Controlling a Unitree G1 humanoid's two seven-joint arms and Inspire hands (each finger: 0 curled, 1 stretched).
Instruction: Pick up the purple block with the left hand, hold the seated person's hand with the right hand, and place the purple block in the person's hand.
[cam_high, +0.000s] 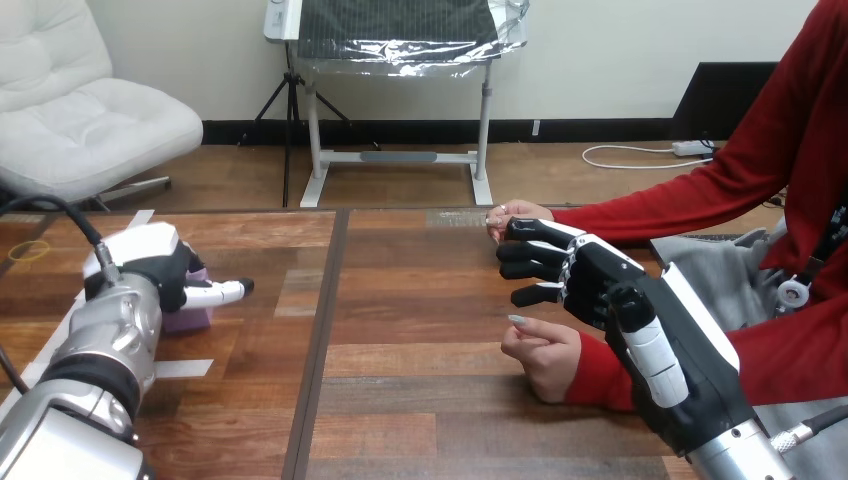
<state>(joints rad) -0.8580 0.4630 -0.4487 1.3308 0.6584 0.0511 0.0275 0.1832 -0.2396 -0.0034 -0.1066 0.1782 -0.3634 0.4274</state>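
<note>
- block (188, 319): pale purple, boxy, mostly hidden; on table (420, 385), well left of seam (318, 330).
- left hand (160, 262) over block, touching it; can't tell grip.
- right hand (590, 290), right of seam: fingers (530, 252) loosely bent, empty, just before person's far hand (512, 213).

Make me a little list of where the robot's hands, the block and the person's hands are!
left hand: at the left, down over the block; whether it grips cannot be told
block: purple, on the table, partly hidden by the left hand
right hand: raised at the right, between the person's two hands
far hand: just beyond the right hand; held or not, cannot be told
near hand: curled, resting on the table, empty of the block
block handed over: not yet
</note>
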